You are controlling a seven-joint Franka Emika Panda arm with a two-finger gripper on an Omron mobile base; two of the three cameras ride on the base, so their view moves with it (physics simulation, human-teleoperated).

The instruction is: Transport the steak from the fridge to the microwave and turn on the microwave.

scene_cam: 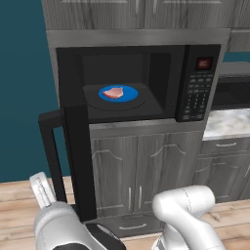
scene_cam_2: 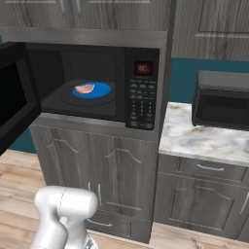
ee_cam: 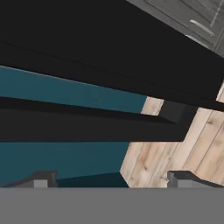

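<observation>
The steak (scene_cam: 114,92) is lying on a blue plate (scene_cam: 128,94) inside the microwave (scene_cam: 195,63), whose door (scene_cam: 78,161) is standing open. The gripper (ee_cam: 111,178), spread wide and grasping nothing, is facing the door handle (ee_cam: 87,127). A glancing push is risking a bounce-back, leaving the door unlatched.

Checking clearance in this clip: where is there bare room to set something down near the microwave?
Bare marble counter lies between the microwave keypad and the black appliance. Inside the microwave, the blue plate holding the steak fills the middle; only dark floor around it stays free.
</observation>
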